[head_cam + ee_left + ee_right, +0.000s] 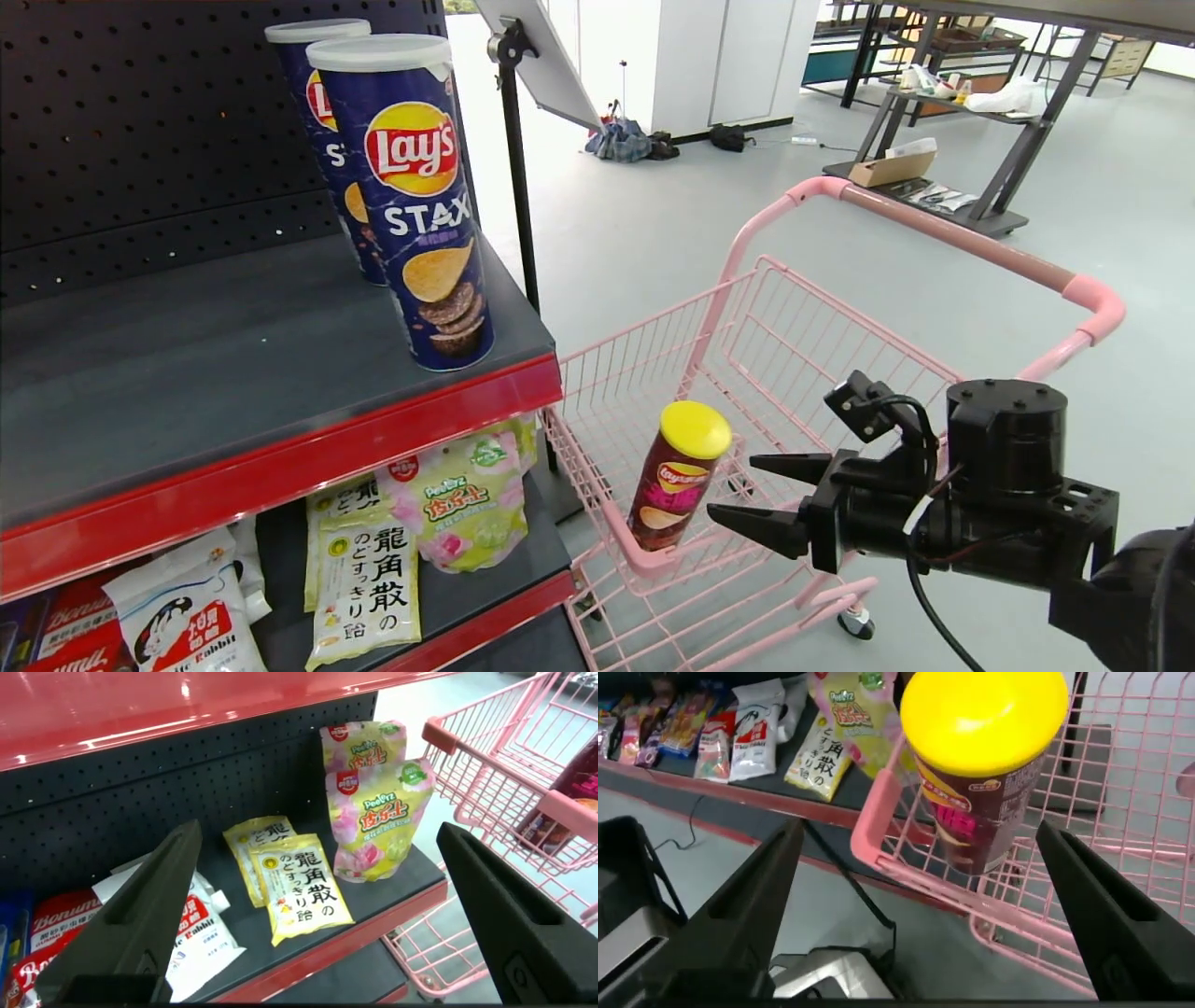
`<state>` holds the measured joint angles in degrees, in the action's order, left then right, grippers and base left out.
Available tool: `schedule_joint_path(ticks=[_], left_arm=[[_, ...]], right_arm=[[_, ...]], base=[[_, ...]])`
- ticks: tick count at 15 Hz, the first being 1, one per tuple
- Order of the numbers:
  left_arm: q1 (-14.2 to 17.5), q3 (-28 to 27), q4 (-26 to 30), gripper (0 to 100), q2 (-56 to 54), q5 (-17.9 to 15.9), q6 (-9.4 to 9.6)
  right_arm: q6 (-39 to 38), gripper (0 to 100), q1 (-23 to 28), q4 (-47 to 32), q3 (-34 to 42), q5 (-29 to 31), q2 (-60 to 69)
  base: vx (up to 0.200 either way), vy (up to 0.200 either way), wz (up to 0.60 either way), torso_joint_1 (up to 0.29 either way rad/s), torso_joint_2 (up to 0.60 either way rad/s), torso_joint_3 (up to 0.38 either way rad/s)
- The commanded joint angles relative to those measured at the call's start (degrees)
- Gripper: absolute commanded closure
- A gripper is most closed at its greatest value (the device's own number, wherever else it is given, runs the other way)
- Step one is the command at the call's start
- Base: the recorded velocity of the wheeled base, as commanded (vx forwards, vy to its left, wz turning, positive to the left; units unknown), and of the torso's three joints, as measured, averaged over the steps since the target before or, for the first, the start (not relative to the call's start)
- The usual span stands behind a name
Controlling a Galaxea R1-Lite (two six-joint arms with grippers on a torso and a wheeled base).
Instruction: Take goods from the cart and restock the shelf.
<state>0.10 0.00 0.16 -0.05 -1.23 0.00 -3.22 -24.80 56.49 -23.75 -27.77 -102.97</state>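
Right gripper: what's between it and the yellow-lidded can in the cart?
Right wrist view: nothing; the cart's pink rim passes below the can's body; its lid stands clear.

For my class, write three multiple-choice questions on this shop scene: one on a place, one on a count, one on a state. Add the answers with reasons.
1. Where is the yellow-lidded can? A. on the floor B. in the pink cart C. on a stool
2. How many blue cans stand on the top shelf? A. one B. two C. four
3. The right gripper is A. open, gripping nothing B. shut on a bag C. shut on a box
Answers: B, wire walls surround it; B, one stands behind the other; A, its fingers stand wide apart.
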Motion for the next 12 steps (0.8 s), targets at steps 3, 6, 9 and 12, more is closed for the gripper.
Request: schedule_joint_path(ticks=[3,6,9,12], left_arm=[[0.0,0.0,0.0,0,0.0,0.0,0.0],[0.0,0.0,0.0,0,0.0,0.0,0.0],[0.0,0.0,0.0,0,0.0,0.0,0.09],[0.0,0.0,0.0,0,0.0,0.0,0.0]], right_arm=[[0.3,0,0.0,2.1,-2.4,0.0,-6.5],[0.4,0,-0.3,7.2,-2.8,0.0,-10.9],[0.5,0,-0.5,12.1,-4.1,0.0,-16.6],[0.4,0,-0.9,13.1,-6.1,0.2,-18.5]], base=[[0.0,0.0,0.0,0.0,0.0,0.0],[0.0,0.0,0.0,0.0,0.0,0.0],[0.0,0.0,0.0,0.0,0.0,0.0],[0.0,0.0,0.0,0.0,0.0,0.0]])
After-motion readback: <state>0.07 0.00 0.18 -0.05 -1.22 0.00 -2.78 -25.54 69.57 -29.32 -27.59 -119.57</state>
